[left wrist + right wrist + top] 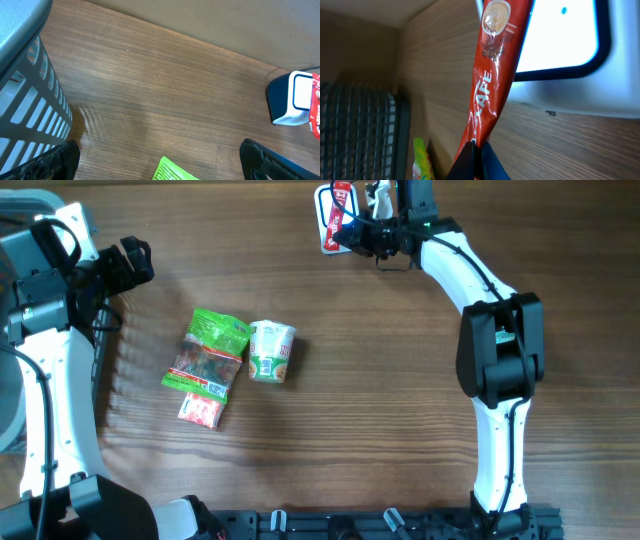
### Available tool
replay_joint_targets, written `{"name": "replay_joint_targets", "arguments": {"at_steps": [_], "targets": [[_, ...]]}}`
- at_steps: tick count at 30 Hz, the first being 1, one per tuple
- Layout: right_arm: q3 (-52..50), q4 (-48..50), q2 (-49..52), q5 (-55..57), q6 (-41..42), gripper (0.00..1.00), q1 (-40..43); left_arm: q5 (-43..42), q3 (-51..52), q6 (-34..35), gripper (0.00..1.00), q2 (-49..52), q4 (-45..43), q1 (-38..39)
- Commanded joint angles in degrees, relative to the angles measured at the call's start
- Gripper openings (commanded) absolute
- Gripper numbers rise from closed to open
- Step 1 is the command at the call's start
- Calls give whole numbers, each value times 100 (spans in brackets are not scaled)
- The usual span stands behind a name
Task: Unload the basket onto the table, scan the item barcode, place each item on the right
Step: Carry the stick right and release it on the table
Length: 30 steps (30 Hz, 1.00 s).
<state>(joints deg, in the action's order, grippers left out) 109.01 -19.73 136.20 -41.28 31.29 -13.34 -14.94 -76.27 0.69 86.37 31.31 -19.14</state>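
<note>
Pinched at its lower end by the closed right claw [476, 158], slim red coffee sachet [492, 85] held upright before the white window of the blue-and-white scanner [328, 228] at top centre, likely to show its barcode; left claw [135, 260] wide, empty, upper left.

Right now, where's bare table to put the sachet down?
Widest bare wood: between the cup and the right arm. Also bare between the scanner and the green bag. Crowded where bag, cup and red packet bunch.
</note>
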Motion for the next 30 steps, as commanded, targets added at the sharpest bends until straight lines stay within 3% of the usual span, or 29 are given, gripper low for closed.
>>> {"name": "replay_joint_targets", "arguments": {"at_steps": [1, 6, 11, 16, 19, 21, 26, 30], "targets": [[96, -28, 87, 308, 20, 4, -13, -66, -68, -28, 100, 2, -17, -26], [98, -267, -354, 223, -87, 4, 42, -66, -68, -28, 100, 2, -17, -26], [98, -1954, -2037, 273, -966, 4, 46, -66, -68, -28, 100, 2, -17, -26], [98, -4522, -3963, 2533, -1506, 4, 46, -66, -68, -28, 100, 2, -17, -26], [98, -5659, -4555, 3860, -1458, 4, 46, -68, -68, -28, 100, 2, -17, -26], [46, -6448, -4566, 4127, -1432, 4, 46, -68, -68, -28, 100, 2, -17, -26], [-1233, -6610, -4568, 4310, -962, 4, 46, -66, -68, -28, 100, 2, -17, -26], [-2761, -5759, -4568, 4649, -839, 4, 46, -68, -68, -28, 100, 2, -17, -26]]}}
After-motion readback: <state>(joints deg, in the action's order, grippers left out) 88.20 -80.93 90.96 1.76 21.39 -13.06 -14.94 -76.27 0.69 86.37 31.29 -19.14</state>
